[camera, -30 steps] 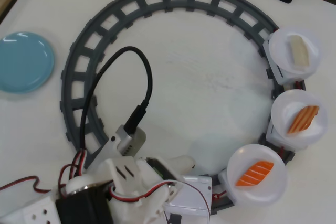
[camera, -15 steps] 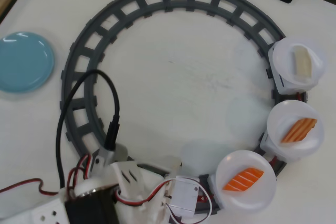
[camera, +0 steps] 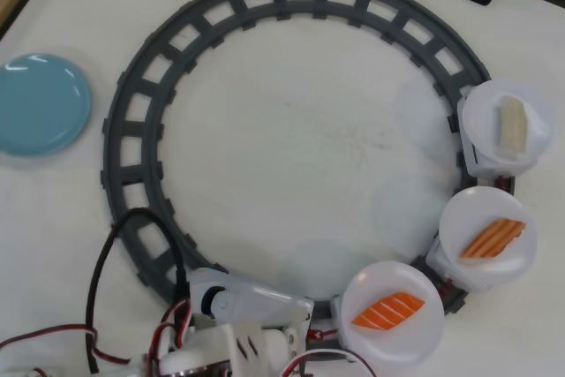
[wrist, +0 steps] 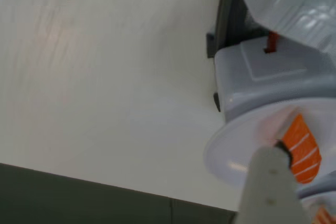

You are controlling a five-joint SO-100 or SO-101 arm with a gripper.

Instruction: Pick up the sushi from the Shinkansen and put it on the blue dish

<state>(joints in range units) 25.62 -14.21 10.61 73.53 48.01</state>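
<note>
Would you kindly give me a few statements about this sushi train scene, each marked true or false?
1. The blue dish is empty. True.
2. Two white plates carry orange sushi. True.
3. The cream-white piece lies on the blue dish. False: it sits on a white plate on the track.
4. The blue dish sits inside the track ring. False: it is outside, at the left of the overhead view.
5. All three plates stand at the right side of the ring. True.

Overhead view: dish (camera: 42,103) left, outside track (camera: 146,86); three plate-cars (camera: 499,125) right; arm seemingly bottom.
</note>
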